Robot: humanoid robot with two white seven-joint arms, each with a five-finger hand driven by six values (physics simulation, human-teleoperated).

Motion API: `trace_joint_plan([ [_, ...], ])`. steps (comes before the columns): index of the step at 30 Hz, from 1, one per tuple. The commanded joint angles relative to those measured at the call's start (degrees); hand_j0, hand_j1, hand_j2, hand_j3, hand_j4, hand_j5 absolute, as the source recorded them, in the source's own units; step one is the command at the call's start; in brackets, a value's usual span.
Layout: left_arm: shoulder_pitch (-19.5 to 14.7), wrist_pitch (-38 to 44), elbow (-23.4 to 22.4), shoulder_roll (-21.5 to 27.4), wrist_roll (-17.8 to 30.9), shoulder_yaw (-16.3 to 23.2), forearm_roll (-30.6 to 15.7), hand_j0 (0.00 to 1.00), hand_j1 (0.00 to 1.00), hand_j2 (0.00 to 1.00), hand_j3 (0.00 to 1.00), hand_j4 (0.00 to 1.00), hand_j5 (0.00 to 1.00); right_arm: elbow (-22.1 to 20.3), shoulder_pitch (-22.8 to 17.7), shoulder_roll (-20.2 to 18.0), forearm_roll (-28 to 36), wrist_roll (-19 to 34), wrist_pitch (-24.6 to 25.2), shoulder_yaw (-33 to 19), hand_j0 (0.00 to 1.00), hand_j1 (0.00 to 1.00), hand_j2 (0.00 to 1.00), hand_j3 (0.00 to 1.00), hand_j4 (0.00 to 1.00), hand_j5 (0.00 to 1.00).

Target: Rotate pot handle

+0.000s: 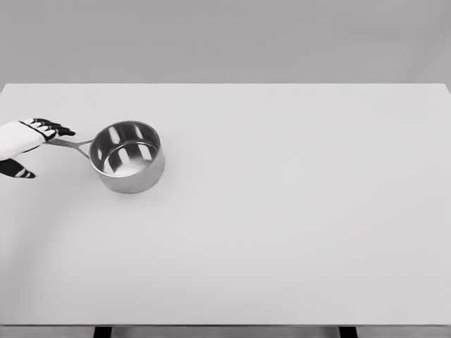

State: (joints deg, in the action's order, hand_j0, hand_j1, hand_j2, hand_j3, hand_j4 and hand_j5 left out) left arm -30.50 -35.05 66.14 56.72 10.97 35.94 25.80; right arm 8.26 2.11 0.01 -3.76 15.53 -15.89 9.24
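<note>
A wide, matte white table (282,232) fills the room against a plain grey wall (225,39). Near its left edge stands a small, shiny steel saucepan (128,156), round and empty, its thin handle (69,144) pointing left. The left hand (28,144), white with black fingers (55,127), lies over the handle's end, whether gripping I cannot tell.

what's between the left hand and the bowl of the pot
Only the pot's own handle: in the head view it runs from the left hand to the pot. Nothing else lies on the table there.
</note>
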Motion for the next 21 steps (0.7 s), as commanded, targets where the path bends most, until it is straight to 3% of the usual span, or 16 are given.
trace_joint_plan([
  [1,0.2,0.1,0.2,0.8,-0.2,-0.1,-0.4,1.00,1.00,1.00,1.00,1.00,1.00,0.0,0.0,0.0,0.0,0.0,0.0,0.0,1.00,1.00,1.00,1.00,1.00,1.00],
  [21,2.0,0.1,4.4,3.7,-0.2,-0.3,-0.8,1.00,1.00,1.00,1.00,1.00,1.00,0.0,0.0,0.0,0.0,-0.1,0.0,0.0,1.00,1.00,1.00,1.00,1.00,1.00],
])
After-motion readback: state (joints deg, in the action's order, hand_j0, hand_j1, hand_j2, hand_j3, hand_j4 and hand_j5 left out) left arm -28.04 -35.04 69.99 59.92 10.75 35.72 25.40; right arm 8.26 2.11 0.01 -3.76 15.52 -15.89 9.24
